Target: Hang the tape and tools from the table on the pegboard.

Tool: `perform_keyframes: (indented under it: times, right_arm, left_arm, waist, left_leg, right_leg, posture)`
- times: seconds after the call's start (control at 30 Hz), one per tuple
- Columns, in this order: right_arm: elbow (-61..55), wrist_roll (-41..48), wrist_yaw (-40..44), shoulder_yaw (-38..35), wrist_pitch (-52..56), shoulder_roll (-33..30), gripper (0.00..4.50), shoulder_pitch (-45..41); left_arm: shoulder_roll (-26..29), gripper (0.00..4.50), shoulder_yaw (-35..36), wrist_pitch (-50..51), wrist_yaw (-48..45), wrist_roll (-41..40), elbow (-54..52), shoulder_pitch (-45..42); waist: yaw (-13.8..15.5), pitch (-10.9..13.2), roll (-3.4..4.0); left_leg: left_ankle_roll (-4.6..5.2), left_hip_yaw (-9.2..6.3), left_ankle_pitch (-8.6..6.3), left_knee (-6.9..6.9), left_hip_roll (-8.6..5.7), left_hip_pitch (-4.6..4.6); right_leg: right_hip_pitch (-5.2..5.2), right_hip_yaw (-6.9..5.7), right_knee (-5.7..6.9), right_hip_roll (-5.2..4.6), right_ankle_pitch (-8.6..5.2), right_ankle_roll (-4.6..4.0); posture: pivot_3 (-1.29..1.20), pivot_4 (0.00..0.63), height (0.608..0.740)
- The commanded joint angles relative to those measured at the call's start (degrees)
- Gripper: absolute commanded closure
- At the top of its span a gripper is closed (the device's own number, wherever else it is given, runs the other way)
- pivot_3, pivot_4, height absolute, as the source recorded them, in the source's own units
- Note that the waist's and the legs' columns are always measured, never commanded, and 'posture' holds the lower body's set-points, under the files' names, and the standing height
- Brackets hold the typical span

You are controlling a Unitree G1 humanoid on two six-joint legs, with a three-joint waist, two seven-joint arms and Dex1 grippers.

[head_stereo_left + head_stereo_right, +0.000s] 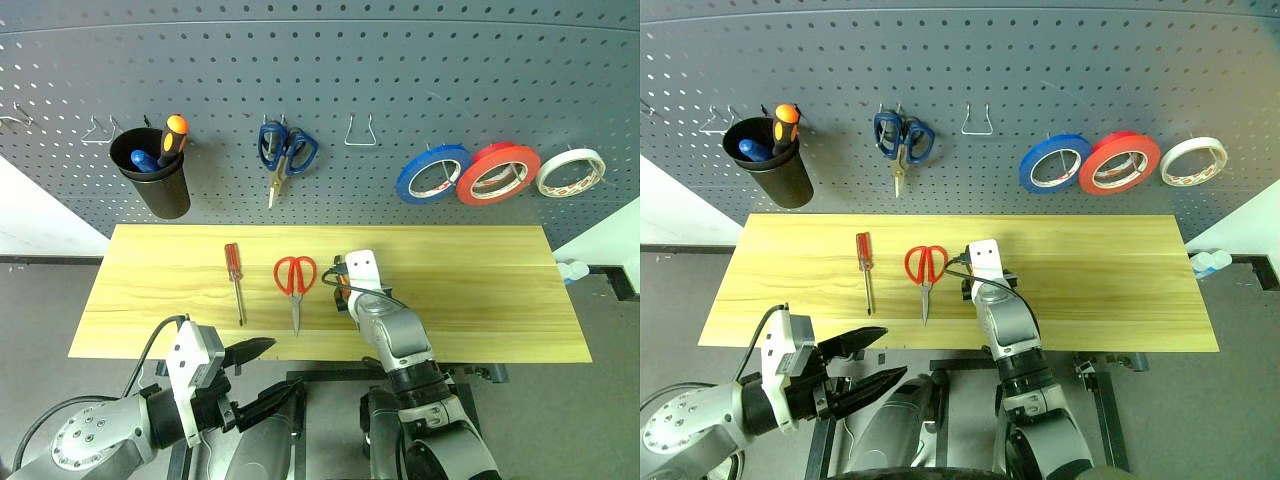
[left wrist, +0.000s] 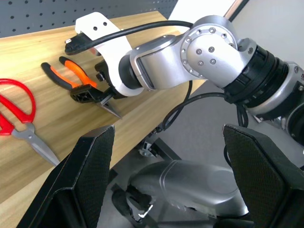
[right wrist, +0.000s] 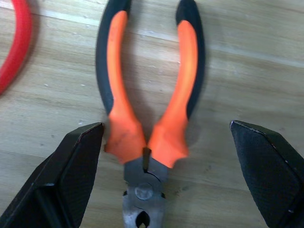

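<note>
Pliers [image 3: 147, 118] flat on table [image 1: 480, 290], between spread fingers of right tool [image 3: 166, 175].

From the head views the right arm covers the pliers [image 2: 71, 78] almost wholly; the wrist views show them on the table [image 1: 480, 290], though the right wrist view cuts off their jaw tip. The blue-handled tool [image 1: 143, 160] in the black cup [image 1: 160, 185] is mostly sunk inside, so its kind cannot be told. The printing inside the tape rolls is too small to read.
</note>
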Motion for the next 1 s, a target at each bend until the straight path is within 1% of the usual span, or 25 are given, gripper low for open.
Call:
perform_keyframes:
  times: [0.03, 0.43, 0.83, 1.0]
  right_arm:
    - [1.9, 0.4, 0.8, 1.1, 0.4, 2.5, 0.05, -2.1]
    - [7.2, 0.1, 3.4, 1.5, 2.1, 0.5, 0.05, -6.9]
    - [5.0, -0.4, 4.7, 3.1, 6.2, -0.9, 0.05, -5.4]
    - [3.6, -0.8, 5.6, 3.8, 7.7, -2.0, 0.05, -4.8]
  left_arm:
    - [-0.4, 0.70, -0.4, -0.5, 0.5, -0.9, -2.9, 1.7]
    - [-1.7, 0.70, -1.5, -1.4, 2.4, 0.1, -5.2, 4.8]
    - [-2.2, 0.70, -2.2, -2.2, 3.0, 1.1, -5.3, 5.6]
    - [-2.6, 0.70, -3.2, -2.6, 3.4, 1.8, -5.0, 5.2]
  waist:
    - [0.0, 0.1, 0.01]
    - [-0.2, 0.7, -0.06]
    - [-1.4, 1.0, -0.06]
    - [-1.4, 1.0, -0.06]
  left_leg:
    - [0.00, 0.00, 0.00, 0.00, 0.00, 0.00]
    - [0.00, 0.01, 0.00, 0.00, 0.02, -0.10]
    - [0.01, 0.01, 0.00, 0.00, 0.02, -0.17]
    - [0.01, 0.01, -0.01, 0.00, 0.02, -0.21]
  right_leg:
    - [0.00, 0.00, 0.00, 0.00, 0.00, 0.00]
    - [-0.08, 0.00, -0.03, 0.00, -0.01, -0.02]
    - [-0.13, 0.00, -0.05, -0.01, -0.01, -0.02]
    - [-0.18, 0.00, -0.05, -0.01, -0.01, -0.02]
  posture:
    - [-0.01, 0.356, 0.680]
    - [-0.05, 0.364, 0.680]
    - [-0.07, 0.363, 0.680]
    - [-0.08, 0.358, 0.680]
